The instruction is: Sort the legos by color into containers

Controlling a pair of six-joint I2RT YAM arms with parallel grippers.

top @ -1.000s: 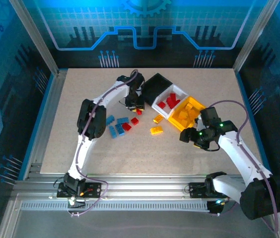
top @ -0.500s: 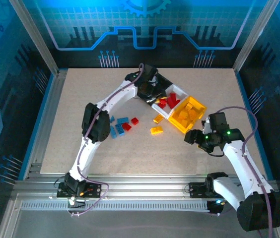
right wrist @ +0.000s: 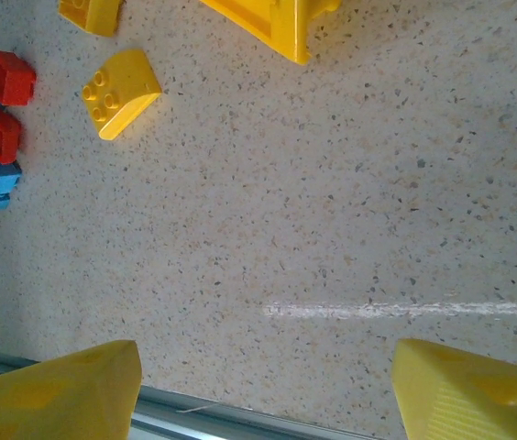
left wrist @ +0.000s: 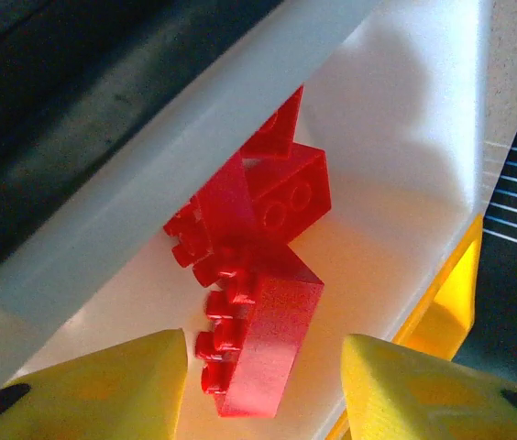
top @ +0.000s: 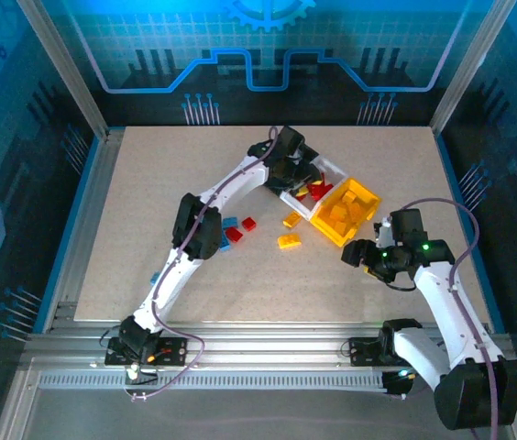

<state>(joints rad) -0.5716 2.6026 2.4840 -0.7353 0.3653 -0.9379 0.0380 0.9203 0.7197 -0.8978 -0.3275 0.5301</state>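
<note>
Several red legos (left wrist: 260, 266) were seen piled in the white container (left wrist: 405, 165), the left gripper (left wrist: 264, 371) poised just above them with fingers parted and nothing gripped. The right gripper (right wrist: 268, 385) was held over the table (right wrist: 359, 183), fingers spread wide and empty, while loose legos (right wrist: 119, 92) were scattered on it.

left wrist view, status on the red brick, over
Left gripper open over white bin, red brick lying free in the bin. Right gripper open, empty, above table. Loose bricks waiting on table.
</note>
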